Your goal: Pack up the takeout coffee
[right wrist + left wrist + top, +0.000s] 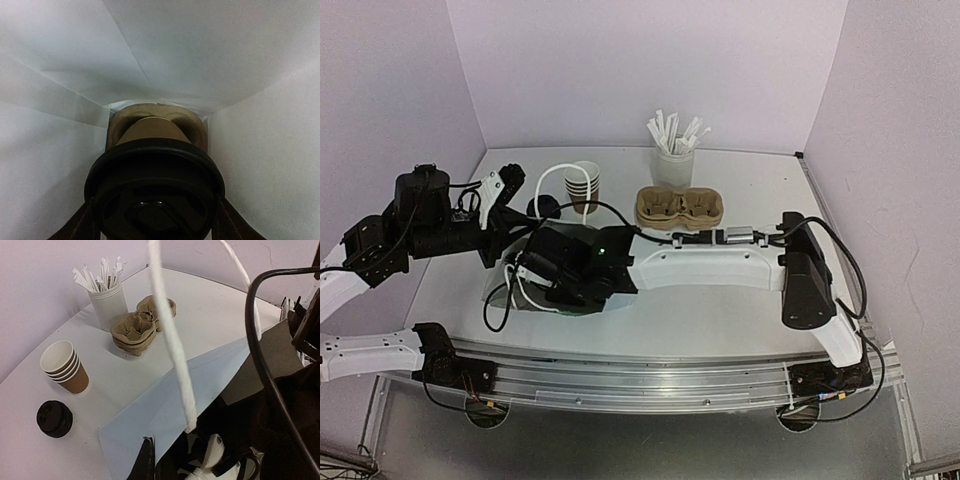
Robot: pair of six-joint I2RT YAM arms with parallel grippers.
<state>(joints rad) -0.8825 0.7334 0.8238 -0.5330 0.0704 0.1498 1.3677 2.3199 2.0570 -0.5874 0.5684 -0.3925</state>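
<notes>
- One paper bag [165, 405] is counted.
- One lidded cup [155, 175] is counted.
- About four stacked cups [62, 367] are counted.
- One lid pile [54, 418], one carrier stack [135, 332] and one straw cup [107, 302] are counted.

White cup of wrapped straws [108, 305], stacked pulp cup carriers [135, 332] just beside it, white paper bag [165, 405] in front
</notes>
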